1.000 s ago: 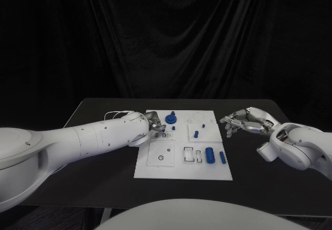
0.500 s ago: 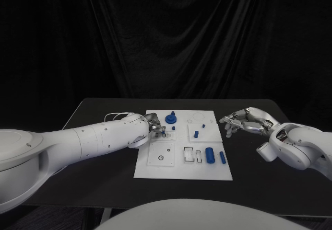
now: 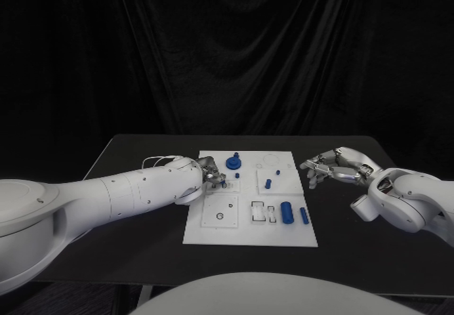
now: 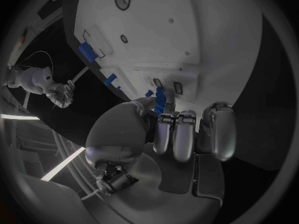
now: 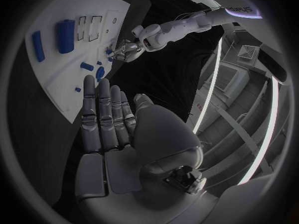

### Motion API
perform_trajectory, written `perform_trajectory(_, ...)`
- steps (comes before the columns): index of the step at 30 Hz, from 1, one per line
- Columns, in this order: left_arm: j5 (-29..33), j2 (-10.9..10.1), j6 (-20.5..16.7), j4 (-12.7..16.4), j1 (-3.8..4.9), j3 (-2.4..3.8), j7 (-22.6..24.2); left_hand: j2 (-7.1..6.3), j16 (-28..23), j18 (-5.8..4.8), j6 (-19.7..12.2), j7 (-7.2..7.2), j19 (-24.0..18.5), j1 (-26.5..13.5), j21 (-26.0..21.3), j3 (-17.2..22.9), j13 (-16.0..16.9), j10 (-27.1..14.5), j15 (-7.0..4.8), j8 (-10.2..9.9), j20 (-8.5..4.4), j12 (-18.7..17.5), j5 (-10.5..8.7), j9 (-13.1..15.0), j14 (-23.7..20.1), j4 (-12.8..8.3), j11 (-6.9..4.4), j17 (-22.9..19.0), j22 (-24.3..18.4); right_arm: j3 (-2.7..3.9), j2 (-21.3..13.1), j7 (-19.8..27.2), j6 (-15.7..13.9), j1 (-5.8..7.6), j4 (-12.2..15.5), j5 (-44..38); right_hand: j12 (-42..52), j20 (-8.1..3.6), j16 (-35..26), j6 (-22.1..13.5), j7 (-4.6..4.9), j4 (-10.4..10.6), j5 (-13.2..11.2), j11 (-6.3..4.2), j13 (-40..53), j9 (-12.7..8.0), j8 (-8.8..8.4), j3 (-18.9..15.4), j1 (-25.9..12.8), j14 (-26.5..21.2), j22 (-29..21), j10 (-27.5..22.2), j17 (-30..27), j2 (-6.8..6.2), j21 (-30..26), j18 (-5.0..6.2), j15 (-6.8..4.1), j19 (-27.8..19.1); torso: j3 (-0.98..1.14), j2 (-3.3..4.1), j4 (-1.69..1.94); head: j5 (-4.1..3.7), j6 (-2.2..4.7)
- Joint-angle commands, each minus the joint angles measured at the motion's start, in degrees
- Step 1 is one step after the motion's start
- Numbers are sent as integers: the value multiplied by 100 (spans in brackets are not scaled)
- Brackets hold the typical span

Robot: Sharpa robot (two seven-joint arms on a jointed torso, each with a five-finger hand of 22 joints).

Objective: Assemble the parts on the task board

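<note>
Small blue part (image 4: 160, 96) in left hand (image 3: 210, 169) (over task board (image 3: 227, 233))

The table (image 3: 142, 216) is looked down on from the head, facing 12 o'clock, from a fair way back. Each wrist view is taken close up from behind its own fingers. The task board (image 3: 248, 233) (image 4: 206, 30) (image 5: 62, 59) is shared by all three.

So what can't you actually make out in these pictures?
- Head view: the left hand covers the spot on the white board where it works.
- Left wrist view: its fingers hide most of the small blue piece it pinches.
- Head view: the board's tiny holes are too small to read.
</note>
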Motion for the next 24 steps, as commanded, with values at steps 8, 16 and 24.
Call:
perform_trajectory(8,33,-4,126,33,-73,-8,38,5,15,36,22,-35,-41,-12,-24,-2,1507,586,-45,31,14,16,-34,5,595,30,-37,1510,1110,5,9,-90,98,-16,-13,-15,-34,-3,-28,-8,28,7,-29,1,-6,-5,-20,37,31,-41,-9,-22,-7,-22,-23,40,-1,-44,-1,0,-1,21,-1)
perform_trajectory(16,33,-51,141,78,-106,-8,19,4,15,37,23,-42,-43,19,-28,0,1507,586,-47,33,13,16,-31,8,595,17,-43,1510,1109,5,6,-100,107,-19,-11,-15,-34,-2,-27,-6,27,6,-29,1,-7,-5,-19,37,29,-41,-9,-22,-8,-23,-24,40,-1,-44,1,1,2,8,-1)
perform_trajectory(24,33,-92,30,148,-119,-8,72,2,15,38,22,-43,-46,39,-34,1,1507,586,-49,33,12,16,-20,10,595,10,-45,1510,1107,5,4,-106,108,-22,-9,-15,-34,-2,-27,-6,27,6,-29,1,-7,-5,-19,37,29,-41,-9,-22,-8,-23,-24,40,-1,-44,0,-2,1,6,-1)
